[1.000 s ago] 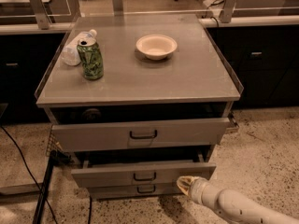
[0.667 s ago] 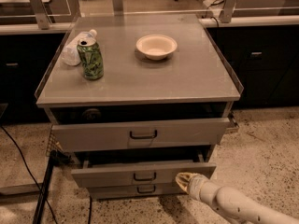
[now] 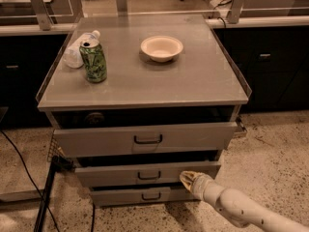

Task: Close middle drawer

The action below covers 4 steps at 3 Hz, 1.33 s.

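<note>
The middle drawer [image 3: 145,174] is a grey metal front with a small dark loop handle. It stands partly pulled out, between the wider top drawer [image 3: 145,139] and the narrower bottom drawer [image 3: 140,195]. My gripper [image 3: 187,179] comes in from the lower right on a white arm. Its tan tip is shut and rests at the right part of the middle drawer's front panel, near its lower edge.
On the cabinet top [image 3: 193,81] stand a green can [image 3: 94,61], a crumpled plastic bottle [image 3: 77,50] and a white bowl [image 3: 161,48]. The top drawer also stands out. A black cable and stand [image 3: 48,197] lie on the floor at left. Dark counters stand behind.
My gripper has moved forward, still at the middle drawer's front. The middle drawer has been pushed further in.
</note>
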Available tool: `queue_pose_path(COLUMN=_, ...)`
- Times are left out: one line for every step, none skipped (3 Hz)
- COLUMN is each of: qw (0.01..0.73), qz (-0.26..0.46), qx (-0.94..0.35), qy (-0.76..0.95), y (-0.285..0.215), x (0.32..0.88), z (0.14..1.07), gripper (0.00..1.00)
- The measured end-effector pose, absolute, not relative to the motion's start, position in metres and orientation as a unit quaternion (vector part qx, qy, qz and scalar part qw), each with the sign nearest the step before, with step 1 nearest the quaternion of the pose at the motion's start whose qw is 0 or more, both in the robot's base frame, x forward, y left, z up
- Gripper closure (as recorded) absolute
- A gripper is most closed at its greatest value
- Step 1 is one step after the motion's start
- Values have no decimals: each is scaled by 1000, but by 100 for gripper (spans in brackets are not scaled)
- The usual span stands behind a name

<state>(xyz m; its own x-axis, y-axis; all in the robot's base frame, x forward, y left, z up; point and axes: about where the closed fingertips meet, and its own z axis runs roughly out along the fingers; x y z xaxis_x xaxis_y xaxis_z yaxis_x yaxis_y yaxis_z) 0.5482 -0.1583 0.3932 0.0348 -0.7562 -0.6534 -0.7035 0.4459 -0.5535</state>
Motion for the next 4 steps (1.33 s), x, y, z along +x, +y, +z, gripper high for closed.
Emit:
queue_pose_path(qw=500, qz=-32, qx=-517, qy=694, y=-159, x=559, z=393, gripper=100)
queue_pose_path(qw=500, qz=-32, qx=-517, qy=694, y=-159, x=557, z=393, gripper=100)
queue_pose_path(qw=484, qz=-6, qx=-526, qy=699, y=-158, x=550, z=396, gripper=100)
queue_pose_path(qw=450, qz=47, qx=-531, qy=716, y=-166, x=524, z=398, gripper=100)
